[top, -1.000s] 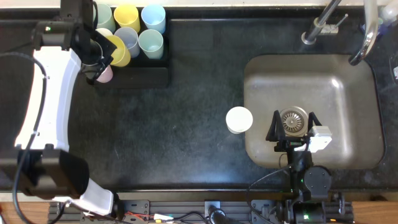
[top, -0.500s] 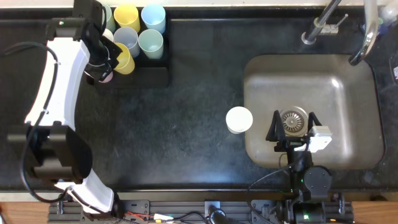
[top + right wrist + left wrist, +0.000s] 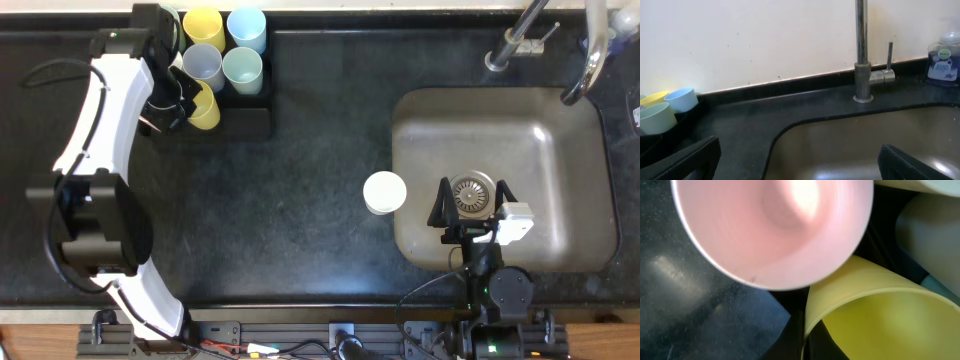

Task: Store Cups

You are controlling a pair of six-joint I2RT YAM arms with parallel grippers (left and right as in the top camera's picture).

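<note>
My left gripper (image 3: 183, 97) is shut on the rim of a yellow cup (image 3: 204, 106) at the front middle of the black cup tray (image 3: 245, 122). Its dark finger (image 3: 792, 341) pinches the yellow cup's wall (image 3: 880, 320). A pink cup (image 3: 775, 225) stands right beside it, mouth facing the left wrist camera. The tray also holds a yellow cup (image 3: 203, 25), a blue cup (image 3: 246, 25), a grey-blue cup (image 3: 203, 62) and a pale green cup (image 3: 242, 68). A white cup (image 3: 384, 192) stands on the counter by the sink. My right gripper (image 3: 470, 203) rests open over the sink.
The steel sink (image 3: 560, 120) takes up the right side, with the tap (image 3: 515, 40) behind it and a soap bottle (image 3: 944, 57) at the far right. Dark counter (image 3: 290, 220) lies open between the tray and the sink.
The left arm lowered the yellow cup at the tray's front. The pink cup is now covered by the arm in the top view. The right arm stayed still.
</note>
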